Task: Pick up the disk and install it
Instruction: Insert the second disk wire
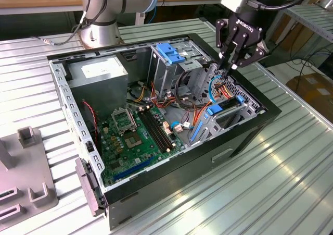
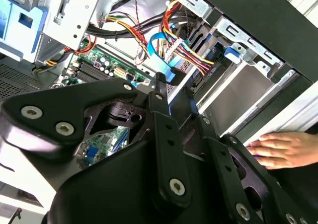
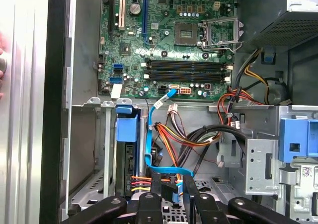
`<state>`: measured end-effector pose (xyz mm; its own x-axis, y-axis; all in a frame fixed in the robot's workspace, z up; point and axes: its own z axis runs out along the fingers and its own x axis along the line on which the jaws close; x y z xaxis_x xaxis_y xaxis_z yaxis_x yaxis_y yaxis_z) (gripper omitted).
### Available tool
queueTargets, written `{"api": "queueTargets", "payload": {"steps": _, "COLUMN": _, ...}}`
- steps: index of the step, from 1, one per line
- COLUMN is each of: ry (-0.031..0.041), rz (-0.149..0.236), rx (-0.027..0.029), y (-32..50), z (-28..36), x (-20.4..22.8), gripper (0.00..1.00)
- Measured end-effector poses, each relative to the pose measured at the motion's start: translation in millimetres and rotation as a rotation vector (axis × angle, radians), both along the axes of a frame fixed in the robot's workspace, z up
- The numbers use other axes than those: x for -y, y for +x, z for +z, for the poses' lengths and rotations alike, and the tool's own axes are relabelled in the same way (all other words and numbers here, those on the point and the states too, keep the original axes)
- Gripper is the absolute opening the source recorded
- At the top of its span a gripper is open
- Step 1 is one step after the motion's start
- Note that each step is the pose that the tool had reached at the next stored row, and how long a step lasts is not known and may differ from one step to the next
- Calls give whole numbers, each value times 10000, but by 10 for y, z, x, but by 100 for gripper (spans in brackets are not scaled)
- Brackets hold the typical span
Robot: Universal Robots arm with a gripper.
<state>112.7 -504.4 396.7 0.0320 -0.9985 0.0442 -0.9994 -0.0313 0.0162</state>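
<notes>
The disk, a dark body in a bright blue bracket, sits in the drive bay at the case's front corner. In the exterior view the disk lies in the cage on the view's right, blue tabs at both ends. My gripper hangs just above that cage, its fingers part open. In the first wrist view the gripper is at the plug of a blue data cable, a short way beside the disk. The second wrist view shows the black fingers apart near that blue plug.
The open computer case lies on a ribbed metal table, with the motherboard, a grey power supply and a light-blue latch block. Bundled coloured wires cross beside the bay. A person's hand rests outside the case wall.
</notes>
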Motion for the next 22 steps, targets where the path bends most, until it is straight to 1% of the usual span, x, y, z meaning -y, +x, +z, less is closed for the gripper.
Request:
{"api": "queueTargets", "payload": {"steps": 1, "ry": -97, "rz": -1, "rx": 0, "y": 1, "z": -1, "x": -15, "gripper": 31}}
{"api": "queueTargets", "payload": {"steps": 2, "ry": -224, "rz": -1, "rx": 0, "y": 7, "z": 0, "x": -35, "gripper": 31}}
{"api": "queueTargets", "payload": {"steps": 3, "ry": -334, "rz": -1, "rx": 0, "y": 13, "z": -2, "x": -57, "gripper": 31}}
{"api": "queueTargets", "payload": {"steps": 4, "ry": -390, "rz": 0, "rx": 0, "y": 19, "z": -6, "x": -88, "gripper": 31}}
{"api": "queueTargets", "payload": {"steps": 6, "ry": -397, "rz": -2, "rx": 0, "y": 23, "z": -12, "x": -128, "gripper": 31}}
{"api": "queueTargets", "payload": {"steps": 7, "ry": -412, "rz": -2, "rx": 0, "y": 24, "z": -15, "x": -145, "gripper": 31}}
{"api": "queueTargets", "payload": {"steps": 8, "ry": -481, "rz": 0, "rx": 0, "y": 25, "z": -21, "x": -162, "gripper": 31}}
{"api": "queueTargets", "payload": {"steps": 9, "ry": -526, "rz": 0, "rx": 0, "y": 26, "z": -29, "x": -171, "gripper": 31}}
{"api": "queueTargets", "payload": {"steps": 11, "ry": -678, "rz": 0, "rx": 0, "y": 27, "z": -51, "x": -194, "gripper": 31}}
{"api": "queueTargets", "payload": {"steps": 12, "ry": -796, "rz": -1, "rx": 0, "y": 28, "z": -63, "x": -210, "gripper": 31}}
{"api": "queueTargets", "payload": {"steps": 16, "ry": -1106, "rz": 0, "rx": 0, "y": 36, "z": -91, "x": -258, "gripper": 31}}
{"api": "queueTargets", "payload": {"steps": 19, "ry": -1217, "rz": 0, "rx": 1, "y": 53, "z": -123, "x": -289, "gripper": 31}}
{"api": "queueTargets", "payload": {"steps": 20, "ry": -1244, "rz": 0, "rx": 0, "y": 57, "z": -132, "x": -297, "gripper": 31}}
{"api": "queueTargets", "payload": {"steps": 22, "ry": -1273, "rz": -1, "rx": 0, "y": 62, "z": -152, "x": -311, "gripper": 31}}
